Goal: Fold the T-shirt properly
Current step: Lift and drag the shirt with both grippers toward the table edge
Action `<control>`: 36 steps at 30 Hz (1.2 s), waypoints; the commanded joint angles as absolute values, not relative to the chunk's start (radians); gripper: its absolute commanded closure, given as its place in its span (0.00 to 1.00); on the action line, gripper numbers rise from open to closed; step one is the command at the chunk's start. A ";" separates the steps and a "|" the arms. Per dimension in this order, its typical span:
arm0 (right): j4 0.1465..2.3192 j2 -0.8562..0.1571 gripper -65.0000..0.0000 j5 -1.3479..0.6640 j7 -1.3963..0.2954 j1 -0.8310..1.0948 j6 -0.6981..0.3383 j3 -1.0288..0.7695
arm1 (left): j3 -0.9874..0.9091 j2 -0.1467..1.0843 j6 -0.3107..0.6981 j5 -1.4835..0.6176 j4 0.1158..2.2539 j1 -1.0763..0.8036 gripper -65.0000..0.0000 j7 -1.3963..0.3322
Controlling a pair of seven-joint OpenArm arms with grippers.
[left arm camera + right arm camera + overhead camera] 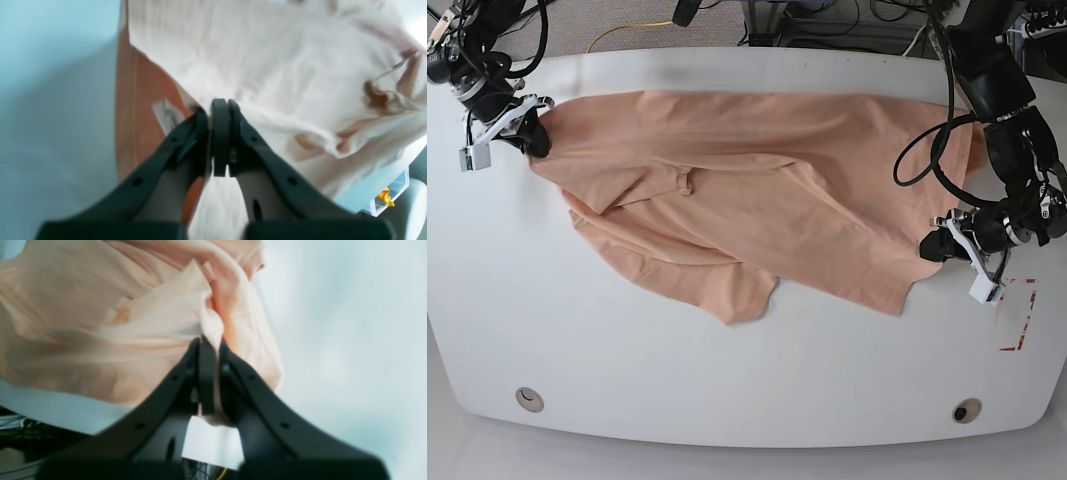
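Both pincers are clenched on cloth. The left pincer (939, 246) pinches the T-shirt (757, 190) at its edge near the bench's (727, 400) right edge, and the right pincer (535, 140) has a bunched corner nipped between its jaws up by the far left corner. The wrist views confirm it — fabric runs right into the closed jaws on each side.

The T-shirt lies spread across the far half of the bench, its long axis running left to right between the two pincers, so each arm holds one end. It is rumpled, with a loose flap sagging toward the near edge in the middle.

The coming move, I'd judge, turns on that line — pull the two ends apart along it and the cloth should tauten; the slack middle flap is the part likely to drag.
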State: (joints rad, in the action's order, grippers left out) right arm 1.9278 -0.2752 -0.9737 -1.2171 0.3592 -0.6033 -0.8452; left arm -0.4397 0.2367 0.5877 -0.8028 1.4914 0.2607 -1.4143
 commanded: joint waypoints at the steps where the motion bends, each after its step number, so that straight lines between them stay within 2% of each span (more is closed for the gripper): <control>1: 1.943 -0.323 1.00 -1.013 -1.181 0.317 -0.605 -0.854 | -0.441 0.249 0.591 -0.837 1.509 0.311 1.00 -1.396; 7: 1.943 -0.390 1.00 -1.015 -1.181 0.211 -0.607 -0.851 | -0.441 0.246 0.599 -0.840 1.509 0.412 1.00 -1.396; 12: 1.886 -0.449 1.00 -1.015 -1.181 0.099 -0.607 -0.828 | -0.440 0.242 0.680 -0.832 1.509 0.509 1.00 -1.396; 19: 1.797 -0.545 1.00 -1.017 -1.181 -0.045 -0.607 -0.753 | -0.441 0.242 0.688 -0.831 1.508 0.624 1.00 -1.396; 32: 1.577 -0.708 1.00 -1.017 -1.181 -0.447 -0.607 -0.490 | -0.519 0.223 0.690 -0.742 1.504 0.800 1.00 -1.396; 36: 1.503 -0.728 1.00 -1.017 -1.181 -0.585 -0.607 -0.395 | -0.536 0.222 0.690 -0.725 1.501 0.857 1.00 -1.396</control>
